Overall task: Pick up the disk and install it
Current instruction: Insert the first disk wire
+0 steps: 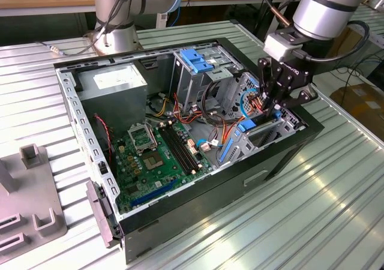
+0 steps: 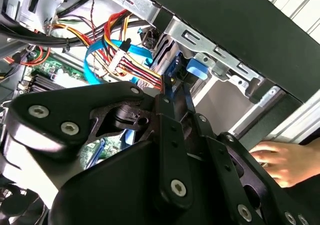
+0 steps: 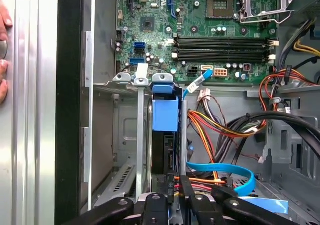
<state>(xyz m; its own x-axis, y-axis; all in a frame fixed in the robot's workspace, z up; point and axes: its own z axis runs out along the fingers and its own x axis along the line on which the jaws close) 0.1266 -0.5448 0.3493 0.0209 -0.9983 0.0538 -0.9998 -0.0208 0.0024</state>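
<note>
**Disk seated edge-on in a crowded bay**

The black two-finger gripper [image 1: 275, 104] reaches into the open black computer case [image 1: 282, 156], its fingers [image 3: 187, 195] close together, not yet pinching the disk's edge. The hard disk with blue plastic rails [image 3: 165, 116] stands edge-on in the grey metal drive bay [image 3: 132, 135], beside the case's side wall. Just past the gripper, a blue ribbon cable [image 3: 222, 171] and red-and-yellow wires [image 3: 215, 127] crowd the slot; they could snag. A person's hand [image 2: 280, 160] rests outside the case wall, near the arm. Beyond the bay, the green motherboard [image 3: 200, 30] leaves open room.
</note>
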